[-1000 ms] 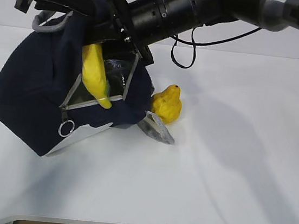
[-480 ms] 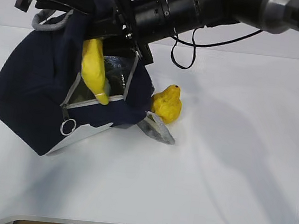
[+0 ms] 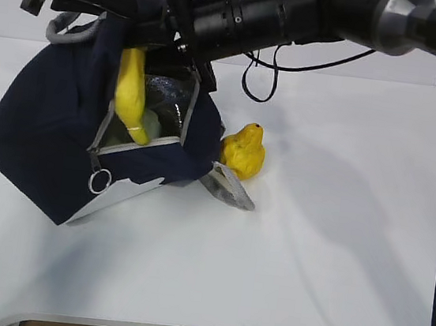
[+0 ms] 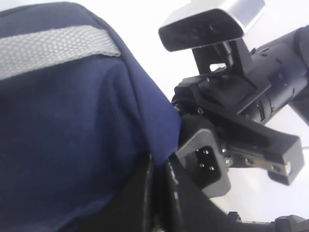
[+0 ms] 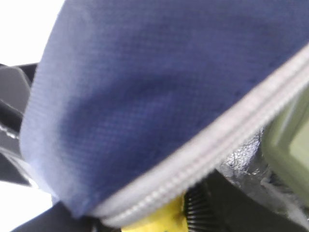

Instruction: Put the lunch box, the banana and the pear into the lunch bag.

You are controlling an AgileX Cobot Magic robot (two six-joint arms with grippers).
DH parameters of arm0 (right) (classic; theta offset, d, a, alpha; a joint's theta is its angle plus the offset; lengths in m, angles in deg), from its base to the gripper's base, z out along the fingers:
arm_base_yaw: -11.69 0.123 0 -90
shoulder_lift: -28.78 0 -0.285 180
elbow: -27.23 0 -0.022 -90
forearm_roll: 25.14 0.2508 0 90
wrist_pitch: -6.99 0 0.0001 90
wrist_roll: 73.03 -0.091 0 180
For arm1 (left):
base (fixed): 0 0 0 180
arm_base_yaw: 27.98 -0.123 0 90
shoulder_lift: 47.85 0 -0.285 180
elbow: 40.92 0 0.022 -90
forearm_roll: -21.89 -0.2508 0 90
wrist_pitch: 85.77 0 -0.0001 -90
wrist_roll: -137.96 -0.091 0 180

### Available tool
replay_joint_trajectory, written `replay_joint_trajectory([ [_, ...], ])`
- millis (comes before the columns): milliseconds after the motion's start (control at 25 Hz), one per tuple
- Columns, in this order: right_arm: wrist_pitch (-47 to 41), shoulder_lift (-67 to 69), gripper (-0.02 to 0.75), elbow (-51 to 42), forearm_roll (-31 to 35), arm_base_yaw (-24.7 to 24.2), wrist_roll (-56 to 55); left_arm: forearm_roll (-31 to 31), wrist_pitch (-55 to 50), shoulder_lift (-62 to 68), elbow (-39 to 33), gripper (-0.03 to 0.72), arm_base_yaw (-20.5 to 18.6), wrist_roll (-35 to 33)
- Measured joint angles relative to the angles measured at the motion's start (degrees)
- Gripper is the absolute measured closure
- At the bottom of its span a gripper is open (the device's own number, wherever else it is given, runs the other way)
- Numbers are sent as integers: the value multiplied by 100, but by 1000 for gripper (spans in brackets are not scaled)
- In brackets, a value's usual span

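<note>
Lunch bag point(image 3: 46, 134) is held open at its top edge by the closed left gripper point(image 3: 110, 3). Banana point(image 3: 129, 92), clamped in the right gripper point(image 3: 141, 42), is halfway in; lunch box point(image 5: 289, 140) is seen inside already. Pear point(image 3: 243, 150) is left on the table at 3 o'clock of the bag.

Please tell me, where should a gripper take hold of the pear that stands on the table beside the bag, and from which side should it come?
Probably from above. The pear stands upright, stem up, on the table just right of the lunch bag. Close the jaws across its narrower upper half, below the stem. Its left side sits against the bag and a grey strap, so a sideways approach looks crowded.
</note>
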Motion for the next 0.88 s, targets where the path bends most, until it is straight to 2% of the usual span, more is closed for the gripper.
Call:
replay_joint_trajectory([
  [640,264,117,451,0,383,-34,226,1,140,0,36,680,-10,0],
  [760,285,126,409,0,383,-34,226,1,151,0,36,680,-10,0],
  [880,455,126,315,0,290,-34,226,1,78,0,36,680,-10,0],
])
